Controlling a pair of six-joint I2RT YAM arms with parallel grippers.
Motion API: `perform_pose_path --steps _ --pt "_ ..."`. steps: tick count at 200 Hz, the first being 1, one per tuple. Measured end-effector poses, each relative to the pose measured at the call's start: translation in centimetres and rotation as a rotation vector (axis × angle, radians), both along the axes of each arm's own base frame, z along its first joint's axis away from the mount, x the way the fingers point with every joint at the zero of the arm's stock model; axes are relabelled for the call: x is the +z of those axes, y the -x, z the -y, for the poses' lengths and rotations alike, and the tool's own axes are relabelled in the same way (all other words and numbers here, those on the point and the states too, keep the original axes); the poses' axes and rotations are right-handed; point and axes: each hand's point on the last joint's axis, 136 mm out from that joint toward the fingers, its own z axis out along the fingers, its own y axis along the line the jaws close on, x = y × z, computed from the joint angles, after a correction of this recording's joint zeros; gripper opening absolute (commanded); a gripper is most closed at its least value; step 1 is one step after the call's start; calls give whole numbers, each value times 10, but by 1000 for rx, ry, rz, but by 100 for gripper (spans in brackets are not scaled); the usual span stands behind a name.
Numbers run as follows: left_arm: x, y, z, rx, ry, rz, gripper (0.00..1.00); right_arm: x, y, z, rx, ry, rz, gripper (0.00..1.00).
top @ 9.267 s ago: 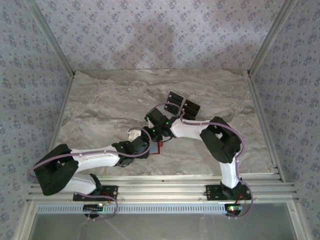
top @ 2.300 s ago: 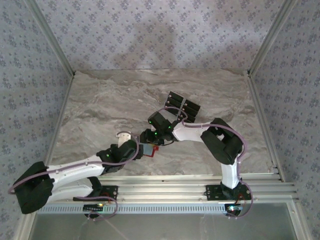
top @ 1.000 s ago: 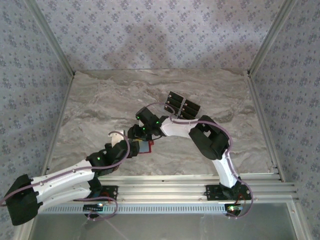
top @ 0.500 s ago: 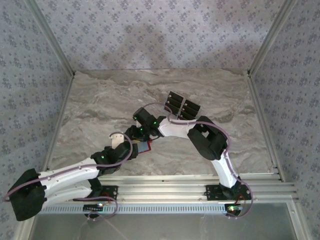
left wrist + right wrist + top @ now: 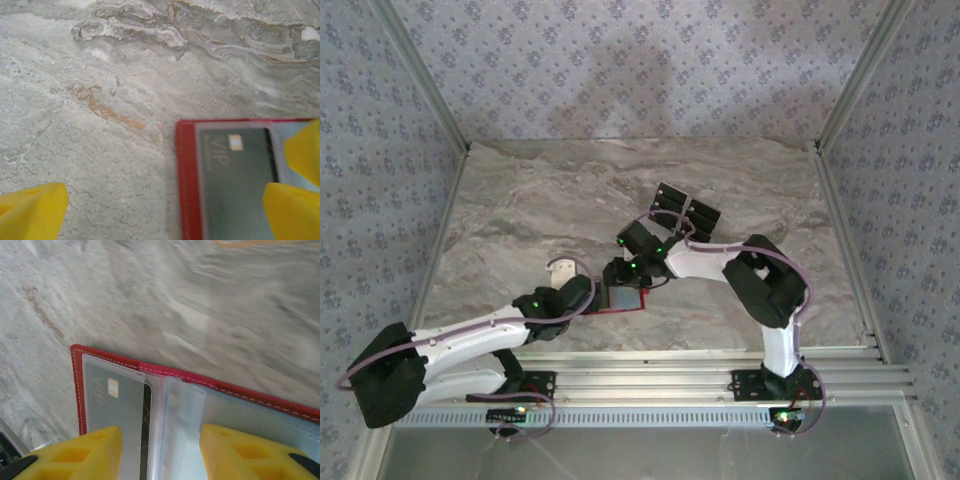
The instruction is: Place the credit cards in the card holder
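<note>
The red card holder lies open on the marble table, its pale clear sleeves up. A dark card marked "VIP" sits inside its left sleeve, also seen in the left wrist view as the card. Two groups of black credit cards lie farther back on the table. My right gripper is open, its yellow fingers spread low over the open holder. My left gripper is open at the holder's left edge, with that red edge between its fingertips.
The marble tabletop has free room to the left and behind. Patterned walls and metal rails enclose it. The two arms meet over the holder near the table's front middle.
The right gripper and the holder have shifted to the right since half a second ago. The right arm's elbow swung back right, and the left arm stretched after it.
</note>
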Motion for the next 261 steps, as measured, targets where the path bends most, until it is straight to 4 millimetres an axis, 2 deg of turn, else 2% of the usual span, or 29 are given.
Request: perform_pose_path --steps 24,49,84,127,143,175,188,230,261 --pt "1 -4 9 -18 1 -5 100 0 4 23 -15 12 1 49" --pt "-2 -7 22 -60 3 -14 100 0 1 36 -32 18 2 49" --pt "-1 -7 46 -136 27 0 100 1 -4 41 -47 16 -1 49" --pt "4 -2 62 -183 55 23 100 5 -6 38 -50 -4 5 49" --pt "6 -1 65 -193 53 29 100 15 -6 40 -54 -17 20 49" --pt "10 0 73 -204 50 41 100 55 -16 50 -80 -54 106 50" --pt "9 0 73 -198 49 42 100 63 -19 55 -87 -50 130 50" --pt "6 -2 70 -180 30 44 100 46 -14 72 -73 42 126 50" --pt "4 -3 73 -180 21 38 100 32 -11 75 -56 82 108 50"
